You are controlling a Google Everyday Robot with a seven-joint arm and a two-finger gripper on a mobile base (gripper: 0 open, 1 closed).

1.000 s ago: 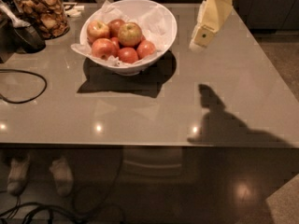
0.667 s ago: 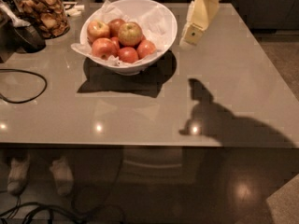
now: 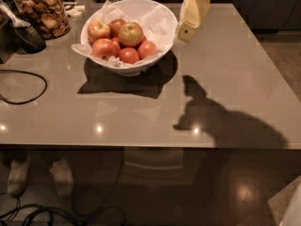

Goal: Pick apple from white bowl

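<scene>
The white bowl (image 3: 162,20), lined with crumpled white paper, stands on the grey table at the back left of centre. It holds several apples. The yellow-green apple with a red-orange blush (image 3: 130,34) sits on top in the middle of the pile, with redder apples around it. My gripper (image 3: 186,29) hangs from the top of the view, just right of the bowl's right rim and above the table, clear of the apples.
A glass jar of brown snacks (image 3: 42,12) stands at the back left, with a dark object (image 3: 28,36) beside it. A black cable (image 3: 23,86) loops on the table's left. The arm's shadow (image 3: 221,119) falls on the table's right half. The table's front edge runs across the lower view.
My gripper has moved left across the back of the table, from well right of the bowl to just beside its right rim. Its shadow moved left too. The apples have not moved.
</scene>
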